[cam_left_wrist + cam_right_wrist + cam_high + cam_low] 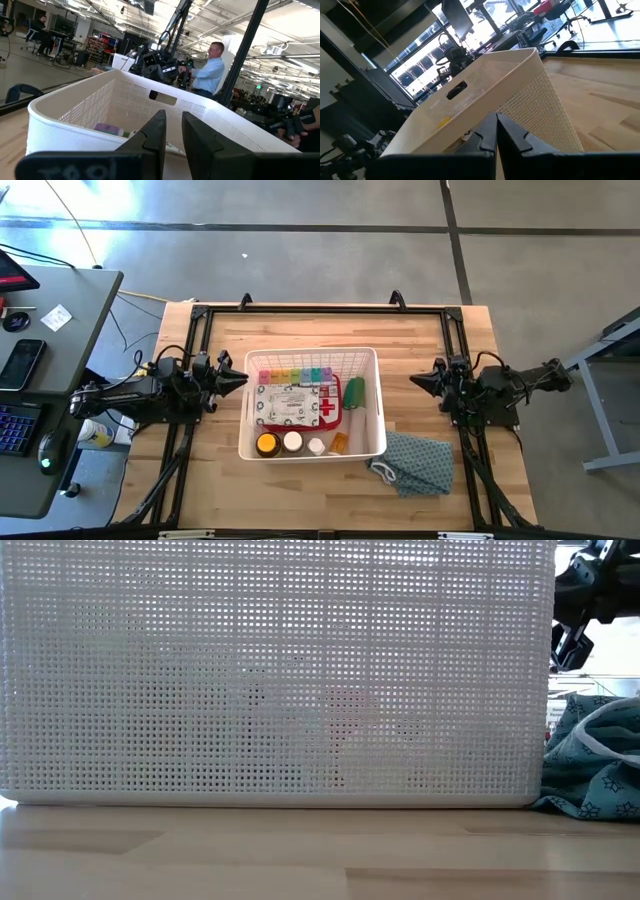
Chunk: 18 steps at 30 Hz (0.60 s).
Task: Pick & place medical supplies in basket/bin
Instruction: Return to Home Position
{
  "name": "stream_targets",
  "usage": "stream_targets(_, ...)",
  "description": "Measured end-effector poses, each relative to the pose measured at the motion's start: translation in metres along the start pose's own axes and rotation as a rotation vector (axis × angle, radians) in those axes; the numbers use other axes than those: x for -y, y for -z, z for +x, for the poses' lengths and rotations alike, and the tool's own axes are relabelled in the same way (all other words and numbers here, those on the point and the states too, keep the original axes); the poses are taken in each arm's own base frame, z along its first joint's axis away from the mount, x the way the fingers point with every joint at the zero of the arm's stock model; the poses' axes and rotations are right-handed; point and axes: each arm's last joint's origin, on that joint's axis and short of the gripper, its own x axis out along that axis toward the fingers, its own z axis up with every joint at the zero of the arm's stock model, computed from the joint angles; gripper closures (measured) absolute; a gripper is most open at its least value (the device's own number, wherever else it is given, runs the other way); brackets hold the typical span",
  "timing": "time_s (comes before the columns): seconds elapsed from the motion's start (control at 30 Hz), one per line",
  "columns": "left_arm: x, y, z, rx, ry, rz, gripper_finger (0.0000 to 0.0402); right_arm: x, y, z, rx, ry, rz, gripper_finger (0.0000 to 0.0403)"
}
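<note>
Basket (280, 670) mesh veils supplies (300, 405) inside; left tool (173, 117) slightly spread, right tool (496, 119) pressed together.

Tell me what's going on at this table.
Nothing is being carried right now. The left gripper sits just off the left side of the white basket, slightly open and empty. The right gripper sits off the basket's right side, shut and empty. The basket, in the middle of the table, holds a red first-aid case, a rainbow pill organiser, a green roll and several small bottles. A teal patterned cloth lies on the table by a basket corner on the right arm's side.
</note>
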Motion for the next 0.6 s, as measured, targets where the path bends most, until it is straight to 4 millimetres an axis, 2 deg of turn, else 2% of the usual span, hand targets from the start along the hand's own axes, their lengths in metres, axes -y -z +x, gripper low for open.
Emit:
stream_targets(0.17, 0.000, 0.000, 0.000, 0.000, 0.000, 0.000, 0.0302, 0.011, 0.017, 0.008, 0.066, -0.066, 0.067, 0.0403)
stream_targets(0.27, 0.000, 0.000, 0.000, 0.000, 0.000, 0.000, 0.0302, 0.017, 0.022, 0.010, 0.050, -0.016, 0.043, 0.0403)
stream_targets(0.4, 0.000, 0.000, 0.000, -0.001, -0.001, 0.000, 0.0302, 0.021, 0.019, 0.011, 0.090, 0.033, 0.012, 0.0403)
stream_targets(0.6, 0.000, 0.000, 0.000, -0.001, -0.001, 0.000, 0.0302, 0.022, 0.010, 0.012, 0.155, 0.009, -0.020, 0.0403)
